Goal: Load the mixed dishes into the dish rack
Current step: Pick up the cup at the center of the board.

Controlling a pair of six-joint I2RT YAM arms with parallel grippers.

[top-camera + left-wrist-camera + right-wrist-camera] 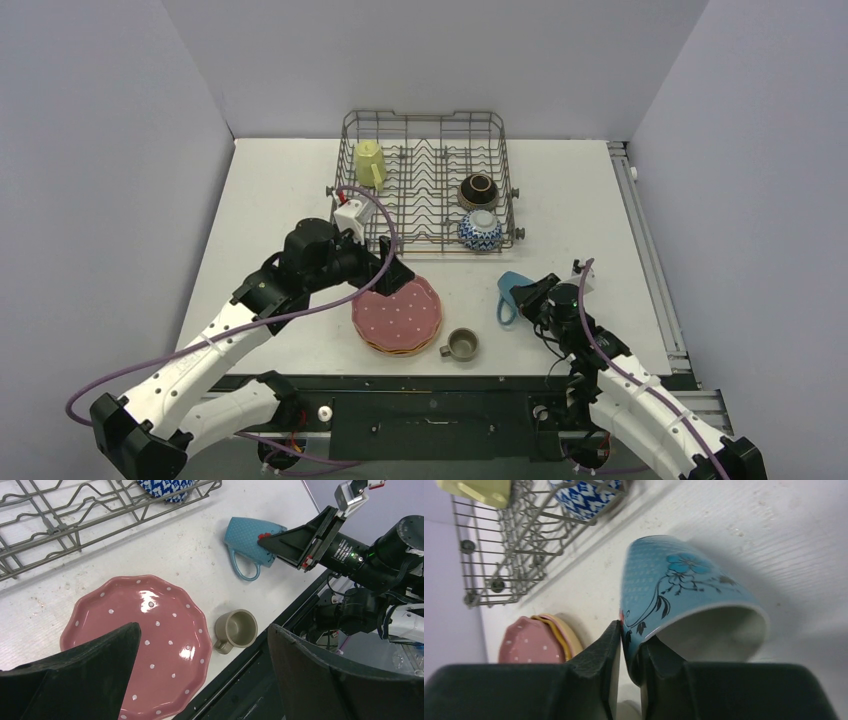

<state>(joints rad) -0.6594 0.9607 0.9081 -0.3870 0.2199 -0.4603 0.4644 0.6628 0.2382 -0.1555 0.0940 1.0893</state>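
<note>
The blue mug point(674, 580) is held tilted just above the table, right of the plates. My right gripper point(630, 635) is shut on its rim, one finger inside and one outside; from above the mug point(510, 293) shows just left of that gripper point(530, 295). My left gripper point(202, 630) hangs open and holds nothing, above the pink dotted plate point(150, 630) that tops a stack point(400, 315). A small grey-olive mug point(461, 344) stands upright to the right of the stack. The dish rack point(420, 113) holds a yellow mug point(369, 163), a dark brown bowl point(478, 190) and a blue-white bowl point(480, 231).
The rack's front rail point(100, 525) runs close behind the plates. The table's near edge, a black frame point(260, 665), lies just in front of the small mug point(236, 628). Grey walls close in the table at the left, back and right.
</note>
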